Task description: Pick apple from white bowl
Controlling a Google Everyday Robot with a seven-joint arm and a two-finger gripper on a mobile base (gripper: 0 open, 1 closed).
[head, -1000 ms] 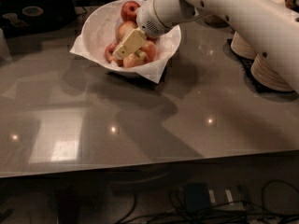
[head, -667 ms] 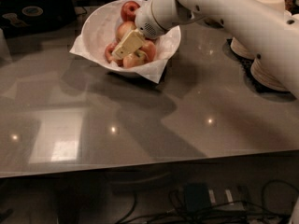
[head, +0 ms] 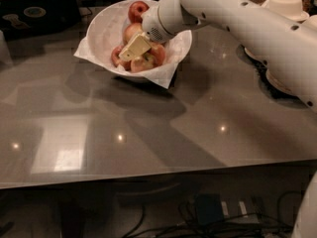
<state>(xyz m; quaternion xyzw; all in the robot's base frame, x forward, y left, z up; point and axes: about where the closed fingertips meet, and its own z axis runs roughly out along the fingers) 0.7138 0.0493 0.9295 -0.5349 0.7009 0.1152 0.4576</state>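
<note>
Grey glossy table [head: 148,133] across nearly the whole frame, with bright light spots mirrored in its lower left. Above it, from the right edge up toward top centre, a thick white robot arm [head: 257,29], sloped down to the right. At upper centre-left, the white bowl [head: 101,33]: deep, round, at rest on the table, lined with white paper [head: 166,78] whose corners poke out over the rim. In the upper left corner, a dark laptop [head: 34,9]. In the upper right, partly behind the arm, a stack of off-white plates [head: 287,6]. Below the table edge, along the bottom of the frame, a tangle of cables [head: 218,214].

Inside the bowl, several reddish apples [head: 148,61] heaped at the bottom, plus one red apple [head: 138,9] high against the far wall. Smallest of all, the cream-coloured gripper [head: 134,47], down in the middle of the bowl, right on top of the heap and apparently touching it. Wide, narrow or clamped on fruit: cannot tell.

Progress, as a judgement: reach into the bowl done; no apple clear of the rim, none visibly lifted. Left to do: a sure hold on one apple, then a lift up and out over the rim, without dragging paper or bowl along.
</note>
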